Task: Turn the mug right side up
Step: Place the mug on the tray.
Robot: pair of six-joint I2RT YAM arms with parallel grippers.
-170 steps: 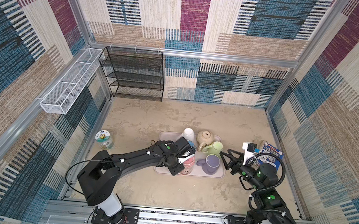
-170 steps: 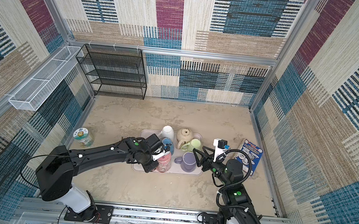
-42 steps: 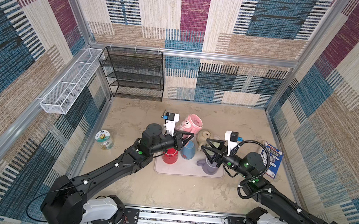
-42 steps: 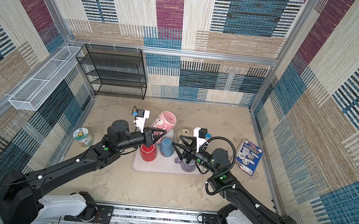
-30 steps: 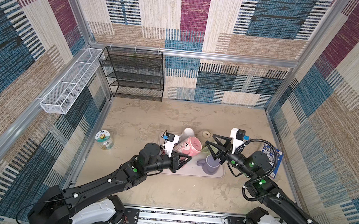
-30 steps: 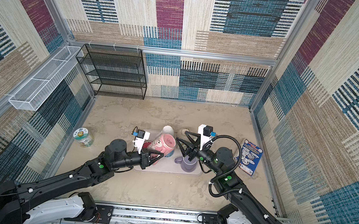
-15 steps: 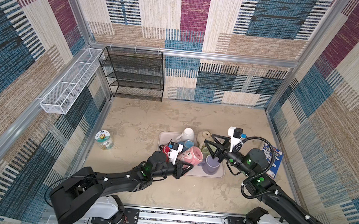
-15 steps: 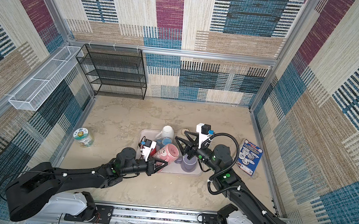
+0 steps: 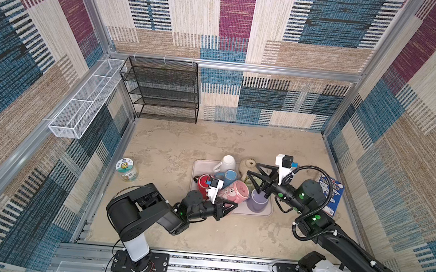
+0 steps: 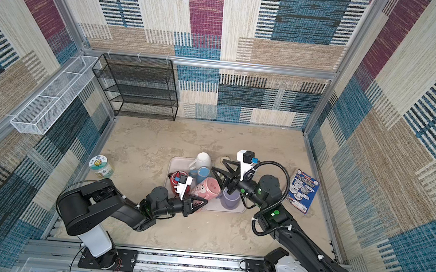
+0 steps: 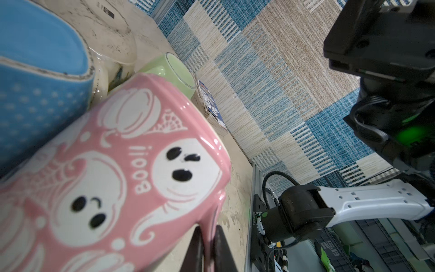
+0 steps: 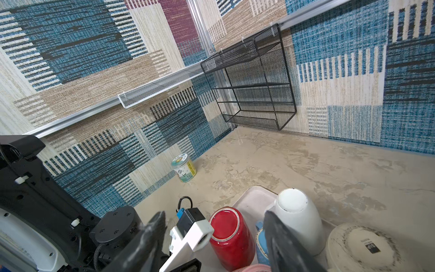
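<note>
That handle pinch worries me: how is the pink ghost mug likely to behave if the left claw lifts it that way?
The pink mug looks glossy, so it may slip in the left claw, which pinches only its handle. Gripped off-centre, it would probably swing or twist. It seems rigid ceramic, so it could chip against the blue mug beside it.

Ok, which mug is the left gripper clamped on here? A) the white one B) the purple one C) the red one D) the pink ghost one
D: the left gripper has its jaws pinched on the handle of the pink mug, which is tipped on its side.
</note>
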